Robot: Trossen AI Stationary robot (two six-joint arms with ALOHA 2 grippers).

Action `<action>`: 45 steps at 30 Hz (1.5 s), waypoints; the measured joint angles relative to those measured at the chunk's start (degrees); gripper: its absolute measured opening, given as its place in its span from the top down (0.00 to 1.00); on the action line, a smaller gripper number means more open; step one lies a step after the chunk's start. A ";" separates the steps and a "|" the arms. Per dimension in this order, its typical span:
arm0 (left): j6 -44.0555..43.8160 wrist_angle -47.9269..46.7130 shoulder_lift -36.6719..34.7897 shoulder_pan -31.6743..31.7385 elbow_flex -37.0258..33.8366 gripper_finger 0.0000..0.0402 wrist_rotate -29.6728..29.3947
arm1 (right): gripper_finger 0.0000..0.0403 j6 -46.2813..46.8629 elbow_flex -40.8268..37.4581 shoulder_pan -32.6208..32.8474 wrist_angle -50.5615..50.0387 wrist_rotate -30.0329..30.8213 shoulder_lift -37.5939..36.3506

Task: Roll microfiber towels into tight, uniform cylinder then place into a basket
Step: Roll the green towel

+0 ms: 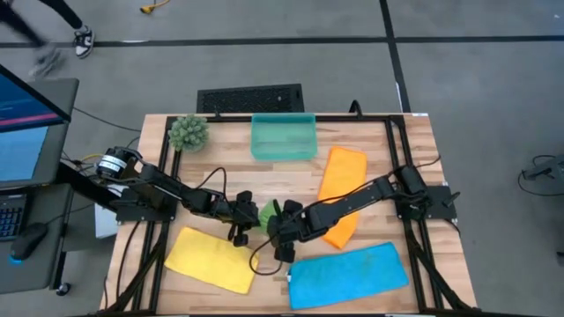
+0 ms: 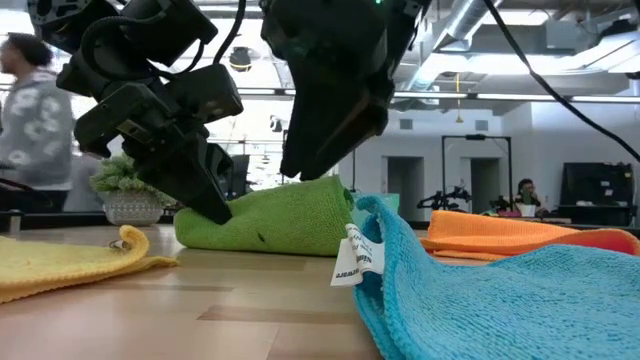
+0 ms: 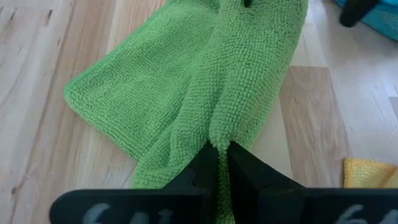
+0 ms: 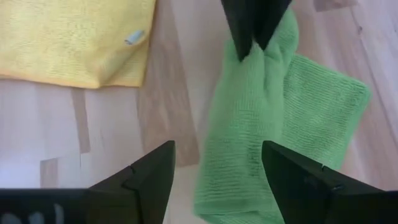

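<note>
The green towel lies bunched and partly rolled on the table's middle, and shows in the low view as a low hump. My left gripper is at its left end, shut on it. My right gripper is open and low over the towel's right part; in the right wrist view its fingers stand on either side of the roll. The yellow towel, blue towel and orange towel lie flat. The teal basket stands at the far edge. My left gripper pinches a raised fold of the green towel between its two fingers, at the towel's left end. The fingers slant down from the table's left. The towel rests on the table beyond them. Whether my right gripper touches the towel, I cannot tell.
A spiky green plant ball stands at the far left. The yellow towel's corner lies close to my left gripper, and the blue towel's tagged edge lies close in front of the green one. A person walks at the room's left.
</note>
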 joint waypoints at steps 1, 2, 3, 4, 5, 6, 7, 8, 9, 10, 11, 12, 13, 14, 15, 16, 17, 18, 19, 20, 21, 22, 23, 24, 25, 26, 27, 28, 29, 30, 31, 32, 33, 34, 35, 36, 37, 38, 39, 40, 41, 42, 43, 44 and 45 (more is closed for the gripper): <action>0.00 0.00 0.00 0.00 0.00 0.97 0.00 | 0.34 0.00 0.00 0.22 0.13 0.03 0.00; 0.00 0.00 0.00 0.00 0.00 0.97 0.00 | 0.34 0.00 0.00 0.34 0.19 0.09 0.19; 0.00 0.00 0.00 0.00 0.00 0.97 0.00 | 0.34 0.02 0.11 0.54 1.01 0.11 1.15; 0.00 0.01 0.00 0.00 0.00 0.97 0.00 | 0.34 0.18 0.22 0.58 2.03 0.04 2.26; 0.00 0.02 0.00 0.00 0.00 0.97 0.02 | 0.34 0.31 0.03 0.57 1.57 -0.11 3.14; 0.00 0.10 0.00 0.00 0.00 0.97 0.04 | 0.34 0.45 -0.20 0.61 0.40 -0.42 4.16; 0.00 0.06 0.00 0.00 0.00 0.97 0.06 | 0.34 1.00 0.06 0.62 0.88 -1.20 5.17; 0.00 -0.21 0.00 0.00 0.00 0.97 0.28 | 0.34 1.99 0.41 0.58 1.46 -2.12 5.93; -0.02 -0.27 -0.01 0.00 0.00 0.97 0.50 | 0.34 3.23 0.46 0.58 1.27 -2.67 6.34; -0.02 -0.25 -0.02 0.00 0.00 0.97 0.65 | 0.34 4.38 0.56 0.50 1.23 -3.16 6.67; 0.00 -0.31 -0.02 0.00 0.02 0.97 0.69 | 0.34 5.59 0.60 0.40 1.23 -3.37 7.07; 0.09 -0.34 -0.02 0.00 0.02 0.97 0.84 | 0.34 6.74 0.66 0.34 1.08 -3.39 7.33; 0.15 -0.27 -0.02 0.00 0.02 0.97 0.85 | 0.34 7.53 0.71 0.34 0.93 -3.32 7.55; 0.15 -0.26 -0.02 0.00 0.02 0.97 0.85 | 0.34 8.20 0.74 0.37 0.95 -3.28 7.86; 0.15 -0.28 -0.02 0.00 0.02 0.97 0.83 | 0.35 9.02 0.74 0.41 0.84 -3.19 7.94; 0.17 -0.26 -0.02 0.00 0.02 0.96 0.83 | 0.36 9.65 0.74 0.41 0.68 -3.19 7.98; 0.17 -0.28 -0.02 0.00 0.02 0.95 0.81 | 0.37 10.14 0.73 0.41 0.58 -3.23 8.00; 0.17 -0.34 -0.02 0.00 0.02 0.94 0.83 | 0.39 10.44 0.70 0.41 0.52 -3.21 8.01; 0.17 -0.37 -0.02 0.00 0.02 0.92 0.81 | 0.42 10.60 0.70 0.41 0.41 -3.21 8.02; 0.17 -0.38 -0.02 0.06 0.02 0.90 0.81 | 0.45 10.83 0.69 0.41 0.27 -3.19 8.05; 0.17 -0.42 -0.02 0.20 0.02 0.88 0.81 | 0.49 11.08 0.65 0.41 0.14 -3.19 8.07; 0.15 -0.44 -0.02 0.39 0.02 0.85 0.83 | 0.53 11.54 0.63 0.41 0.03 -3.16 8.07; 0.07 -0.46 -0.02 0.70 0.02 0.83 0.83 | 0.58 11.99 0.59 0.41 -0.09 -3.15 8.09; -0.15 -0.46 -0.02 1.12 0.02 0.80 0.85 | 0.63 12.16 0.59 0.41 -0.11 -3.19 8.11; -0.31 -0.44 -0.02 1.58 0.02 0.77 0.88 | 0.68 12.24 0.59 0.41 -0.09 -3.21 8.13; -0.37 -0.44 -0.04 2.08 0.02 0.75 1.33 | 0.73 12.26 0.57 0.45 -0.13 -3.21 8.13; -0.48 -0.44 -0.06 2.55 0.02 0.72 2.16 | 0.78 12.26 0.55 0.45 -0.14 -3.23 8.13; -0.55 -0.44 -0.07 3.18 0.02 0.70 3.24 | 0.83 12.26 0.55 0.45 -0.18 -3.27 8.13; -0.87 -0.46 -0.07 3.86 0.02 0.68 4.72 | 0.87 12.26 0.55 0.45 -0.17 -3.31 8.13; -1.42 -0.46 -0.07 4.65 0.02 0.66 6.34 | 0.91 12.26 0.55 0.45 -0.14 -3.41 8.13; -1.88 -0.52 -0.07 5.47 0.02 0.65 8.20 | 0.92 12.26 0.55 0.45 -0.07 -3.56 8.13; -2.30 -0.65 -0.08 6.28 0.02 0.63 10.06 | 0.92 12.26 0.52 0.45 -0.03 -3.68 8.13; -2.61 -0.79 -0.09 7.11 0.03 0.62 11.80 | 0.92 12.28 0.50 0.45 0.09 -3.81 8.11; -2.69 -0.96 -0.09 7.90 0.04 0.62 13.19 | 0.92 12.54 0.48 0.45 0.34 -4.06 8.11; -2.66 -1.24 -0.20 8.65 0.04 0.61 14.13 | 0.92 13.07 0.46 0.45 0.90 -4.52 8.13; -2.27 -1.73 -0.56 9.32 0.04 0.61 14.49 | 0.92 13.66 0.49 0.47 1.40 -4.84 8.17; -1.46 -1.92 -0.86 9.90 0.04 0.61 14.49 | 0.92 14.01 0.48 0.49 1.61 -5.12 8.17; -0.65 -2.09 -1.35 10.44 0.04 0.61 14.35 | 0.91 14.20 0.48 0.49 1.82 -5.55 8.17; 0.34 -2.66 -2.20 10.96 -0.01 0.61 14.06 | 0.91 14.54 0.45 0.57 2.06 -5.82 8.17; 1.65 -2.68 -3.05 11.41 -0.04 0.61 13.87 | 0.90 15.03 0.44 0.70 2.29 -5.88 8.17; 3.08 -2.74 -4.12 11.76 -0.04 0.61 13.71 | 0.89 15.13 0.44 0.85 2.52 -6.05 8.17; 4.55 -3.39 -5.38 12.05 -0.04 0.61 13.28 | 0.89 15.17 0.44 1.09 2.86 -6.47 8.17; 6.22 -4.44 -6.72 12.31 -0.04 0.61 12.44 | 0.89 15.23 0.44 1.29 3.25 -6.95 8.17; 8.14 -5.90 -8.07 12.55 -0.04 0.61 11.44 | 0.90 15.23 0.44 1.52 3.75 -7.40 8.17; 9.98 -7.23 -9.31 12.70 -0.04 0.61 10.19 | 0.91 15.25 0.42 1.68 4.43 -8.11 8.17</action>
